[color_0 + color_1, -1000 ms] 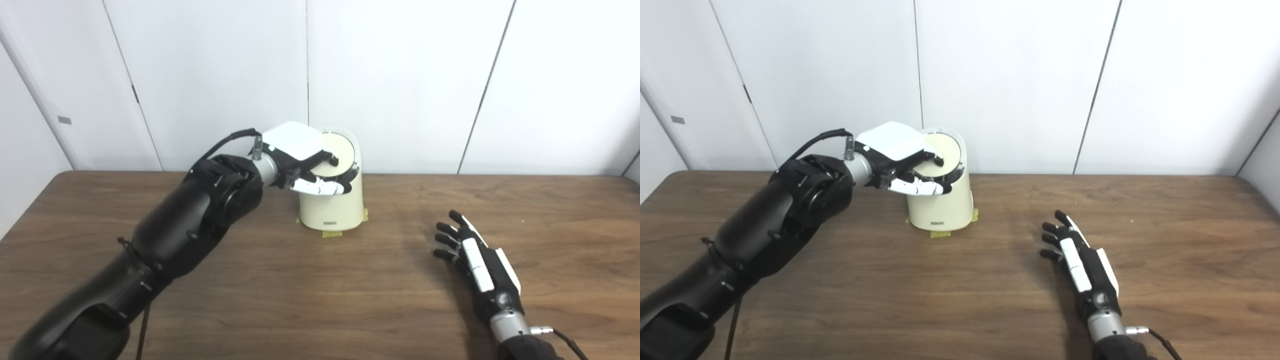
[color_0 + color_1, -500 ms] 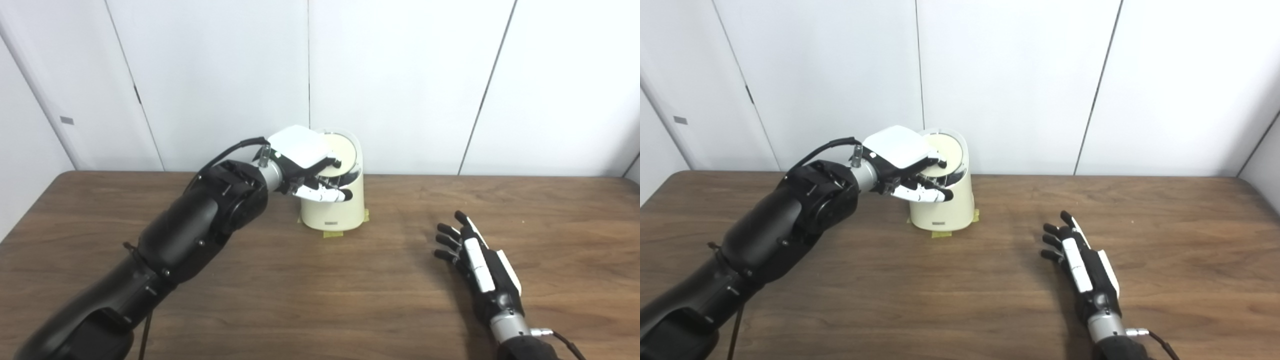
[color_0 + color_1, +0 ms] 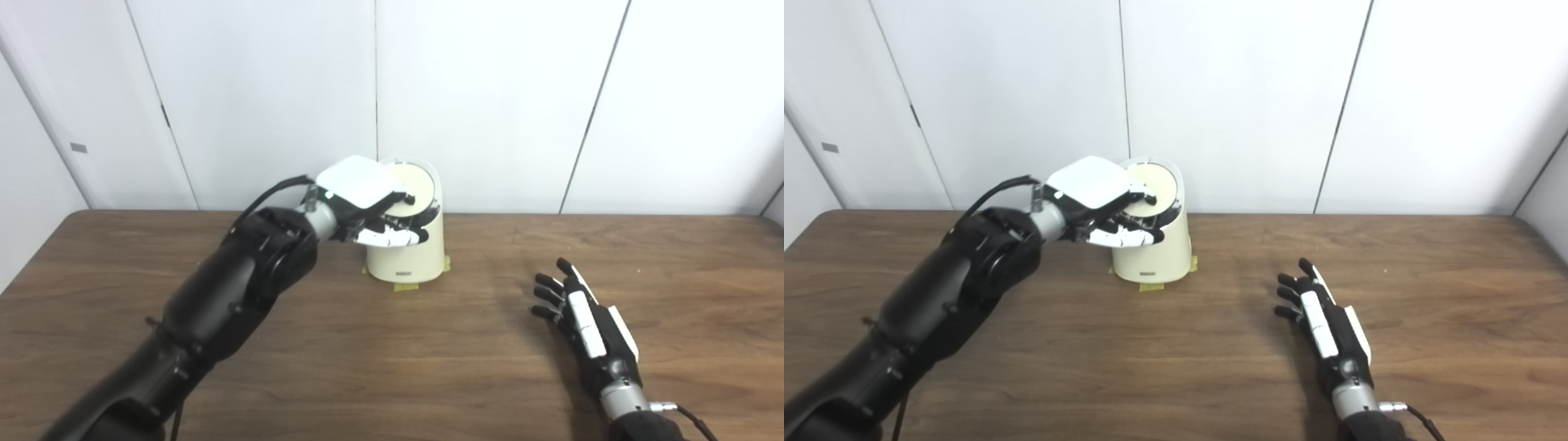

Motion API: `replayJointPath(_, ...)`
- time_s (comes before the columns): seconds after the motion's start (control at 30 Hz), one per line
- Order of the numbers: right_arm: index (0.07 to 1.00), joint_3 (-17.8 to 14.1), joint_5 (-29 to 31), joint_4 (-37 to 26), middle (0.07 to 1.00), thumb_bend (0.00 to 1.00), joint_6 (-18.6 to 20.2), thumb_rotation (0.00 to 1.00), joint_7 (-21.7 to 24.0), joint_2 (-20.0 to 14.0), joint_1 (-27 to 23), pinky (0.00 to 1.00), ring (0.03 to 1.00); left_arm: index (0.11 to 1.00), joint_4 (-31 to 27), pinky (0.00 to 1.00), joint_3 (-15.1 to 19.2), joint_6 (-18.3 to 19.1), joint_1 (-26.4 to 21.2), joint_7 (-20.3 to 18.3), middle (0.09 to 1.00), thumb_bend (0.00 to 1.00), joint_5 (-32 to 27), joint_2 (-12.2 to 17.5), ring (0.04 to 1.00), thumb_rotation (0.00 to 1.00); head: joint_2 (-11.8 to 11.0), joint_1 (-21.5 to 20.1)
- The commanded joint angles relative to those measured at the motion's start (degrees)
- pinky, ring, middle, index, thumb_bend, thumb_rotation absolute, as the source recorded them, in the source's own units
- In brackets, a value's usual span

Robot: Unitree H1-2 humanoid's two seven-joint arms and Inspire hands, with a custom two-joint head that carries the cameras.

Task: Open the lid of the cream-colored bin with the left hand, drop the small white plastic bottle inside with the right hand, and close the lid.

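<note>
The left hand point(image 3: 367, 208) sits at the front rim of the cream-colored bin point(image 3: 407, 251), fingers curled around the edge of its round lid point(image 3: 411, 191), which looks nearly down. If those fingers snag the rim, the smooth, rounded plastic bin could tip despite the tape tabs at its base. The small white plastic bottle is nowhere visible, presumably inside. Above the matte wood-grain bench point(image 3: 392, 361) the right hand point(image 3: 585, 324) hovers on its side, fingers spread, empty.
</note>
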Motion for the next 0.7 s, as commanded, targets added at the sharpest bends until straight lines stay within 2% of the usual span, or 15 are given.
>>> replayJointPath(0.0,0.958,-0.17,0.02,-1.85,0.832,0.62,-1.06,0.88,-0.14,-0.01,-1.32,0.75,0.840,0.859,-2.40,0.86,2.69,-0.23,-2.16,4.31,0.872,0.45,-0.03,-0.29,0.878,0.91,0.08,0.11)
replayJointPath(0.27,0.953,0.15,-0.14,-2.48,0.827,0.60,-0.09,0.86,-0.02,-0.02,-1.24,0.76,0.844,0.892,-7.60,0.84,8.40,0.86,1.24,12.64,0.886,0.40,1.60,-2.54,0.884,0.86,0.18,0.16)
replayJointPath(0.37,0.943,0.23,-0.25,-2.59,0.816,0.62,0.09,0.87,-0.08,0.04,-1.18,0.76,0.840,0.890,-9.18,0.82,10.82,0.23,3.16,16.14,0.887,0.38,-0.08,-3.82,0.880,0.80,0.27,0.20)
replayJointPath(0.47,0.933,0.26,-0.21,-2.87,0.808,0.64,0.42,0.86,-0.18,0.24,-1.11,0.76,0.836,0.901,-10.99,0.85,13.20,-0.63,5.10,18.86,0.907,0.35,-2.48,-4.90,0.910,0.77,0.29,0.10)
replayJointPath(0.67,0.931,0.14,0.30,-2.50,0.812,0.65,0.27,0.85,0.20,0.11,-1.37,0.76,0.840,0.910,-18.25,0.80,17.05,1.03,11.03,19.80,0.914,0.33,-5.02,-6.82,0.903,0.81,0.31,0.16)
